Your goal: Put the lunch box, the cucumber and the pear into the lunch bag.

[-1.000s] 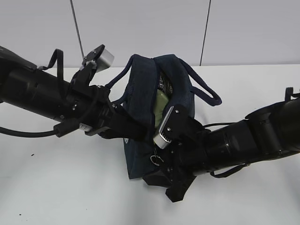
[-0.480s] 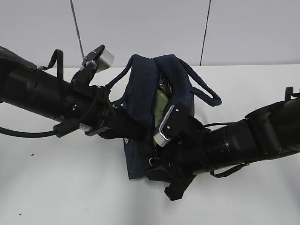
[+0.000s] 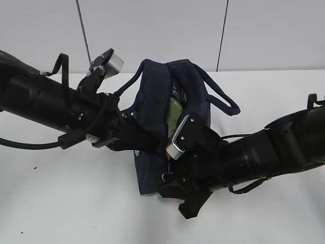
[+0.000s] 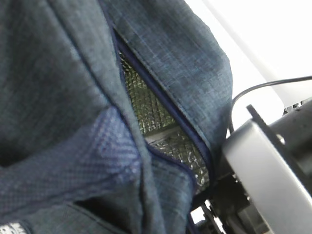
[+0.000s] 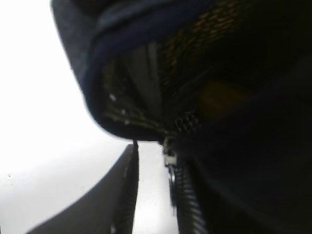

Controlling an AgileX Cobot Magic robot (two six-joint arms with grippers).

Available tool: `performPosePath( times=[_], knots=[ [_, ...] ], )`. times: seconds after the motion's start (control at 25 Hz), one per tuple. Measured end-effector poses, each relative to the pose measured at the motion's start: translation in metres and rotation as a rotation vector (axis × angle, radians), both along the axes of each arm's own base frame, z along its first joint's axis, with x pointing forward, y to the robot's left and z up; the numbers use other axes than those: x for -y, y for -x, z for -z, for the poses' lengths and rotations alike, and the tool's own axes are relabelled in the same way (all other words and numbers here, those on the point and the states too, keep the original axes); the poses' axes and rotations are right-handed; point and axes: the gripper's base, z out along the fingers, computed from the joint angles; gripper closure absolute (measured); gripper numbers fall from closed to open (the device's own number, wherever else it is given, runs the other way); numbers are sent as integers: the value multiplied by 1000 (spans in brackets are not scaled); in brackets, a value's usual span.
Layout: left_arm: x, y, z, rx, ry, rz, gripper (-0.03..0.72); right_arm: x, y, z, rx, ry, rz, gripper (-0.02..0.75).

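In the middle of the counter [image 3: 61,203] the lunch bag [image 3: 152,107] stands open, the lunch box [image 3: 174,114] showing pale green inside. The left pincer [image 3: 144,145] is nipped on the bag's side. The right pincer [image 3: 170,178] sits at the zipper end, its grip hidden. Packing looks finished; zipping seems next.
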Motion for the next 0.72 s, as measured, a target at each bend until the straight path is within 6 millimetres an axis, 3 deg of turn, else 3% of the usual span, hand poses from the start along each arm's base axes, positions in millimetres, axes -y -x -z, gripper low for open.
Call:
performPosePath(
  times=[0.24,0.72],
  knots=[
    [0,0,0,-2,2,3,650,0,1,1,-2,14,-20,615],
    [0,1,0,-3,3,5,650,4,3,-13,23,50,-21,634]
  ],
)
